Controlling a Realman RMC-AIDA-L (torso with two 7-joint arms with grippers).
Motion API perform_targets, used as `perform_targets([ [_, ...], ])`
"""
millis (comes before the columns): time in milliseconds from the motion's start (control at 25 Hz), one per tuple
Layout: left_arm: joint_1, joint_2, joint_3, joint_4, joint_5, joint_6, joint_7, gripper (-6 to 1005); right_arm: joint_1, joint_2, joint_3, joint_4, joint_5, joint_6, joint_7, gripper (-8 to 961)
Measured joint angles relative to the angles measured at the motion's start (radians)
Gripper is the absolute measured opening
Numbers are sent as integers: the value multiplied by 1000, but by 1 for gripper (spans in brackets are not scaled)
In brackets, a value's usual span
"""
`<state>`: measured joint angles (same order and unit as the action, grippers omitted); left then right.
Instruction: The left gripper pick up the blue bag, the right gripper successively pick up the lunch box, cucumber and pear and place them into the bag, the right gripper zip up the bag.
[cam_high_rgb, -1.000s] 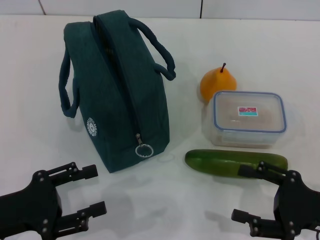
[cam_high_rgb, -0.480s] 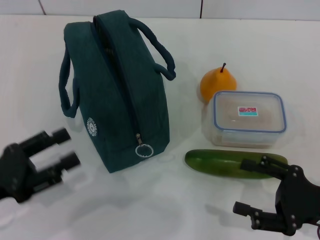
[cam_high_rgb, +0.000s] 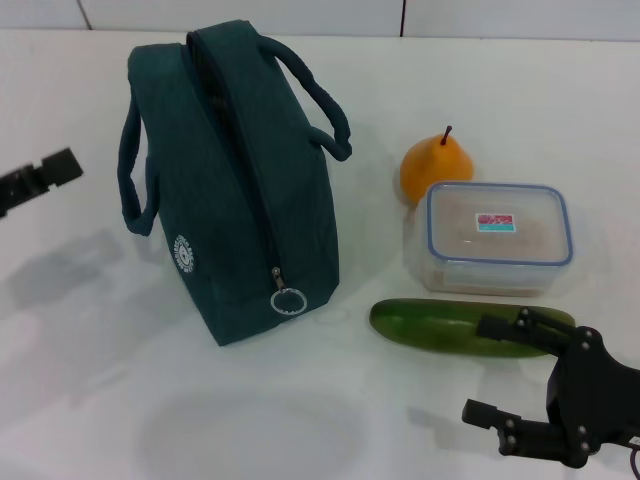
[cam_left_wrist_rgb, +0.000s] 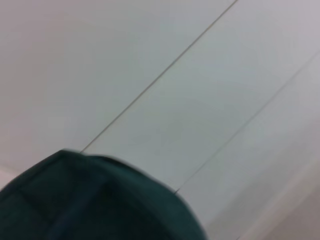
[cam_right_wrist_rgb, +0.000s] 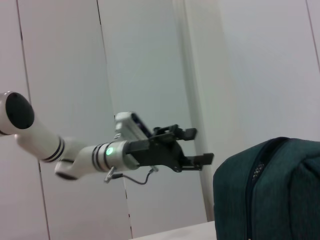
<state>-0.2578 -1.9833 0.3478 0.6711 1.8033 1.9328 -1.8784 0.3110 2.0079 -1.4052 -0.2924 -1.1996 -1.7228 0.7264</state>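
Blue bag (cam_high_rgb: 235, 185): stands upright on the white table (cam_high_rgb: 520, 90), zipper open along the top, ring-pull hanging at the near end; two loop handles, one on each side.

Left gripper (cam_right_wrist_rgb: 192, 145): seen from the right wrist camera it is raised beside the bag, near its top, not touching. Fingers spread apart – nothing between them. In the head view only one black tip shows at the left edge, beside the handle.

Right gripper (cam_high_rgb: 525, 375): low at the near right, fingers wide open and empty, one tip just in front of the cucumber (cam_high_rgb: 470, 325).

Lunch box (cam_high_rgb: 497, 237): lid on, to the right of the bag, behind the cucumber.

Pear (cam_high_rgb: 436, 168): upright, just behind the lunch box.

Step, as I judge: the left gripper is approaching a handle; nothing is lifted yet.

Risk: the handle is soft and curved – the fingers may close beside it, or push the bag so it tips toward the pear. Also the bag's opening is narrow, so little can go in until it is opened wider.
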Motion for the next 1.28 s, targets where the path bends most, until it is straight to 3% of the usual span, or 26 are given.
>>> perform_targets([
  [320, -148, 20, 8, 267, 218, -78, -436, 711, 1, 2, 0, 2, 0, 1, 1, 798],
  [480, -239, 29, 75, 385, 346, -88, -617, 711, 5, 2, 0, 3, 0, 4, 1, 797],
  [680, -325, 59, 184, 388, 370, -93, -718, 710, 8, 2, -2, 4, 0, 15, 1, 796],
  [800, -363, 66, 201, 376, 392, -96, -735, 709, 12, 3, -6, 4, 0, 23, 1, 795],
  [1280, -396, 54, 241, 376, 462, -122, -769, 643, 11, 5, -6, 6, 0, 23, 1, 791],
])
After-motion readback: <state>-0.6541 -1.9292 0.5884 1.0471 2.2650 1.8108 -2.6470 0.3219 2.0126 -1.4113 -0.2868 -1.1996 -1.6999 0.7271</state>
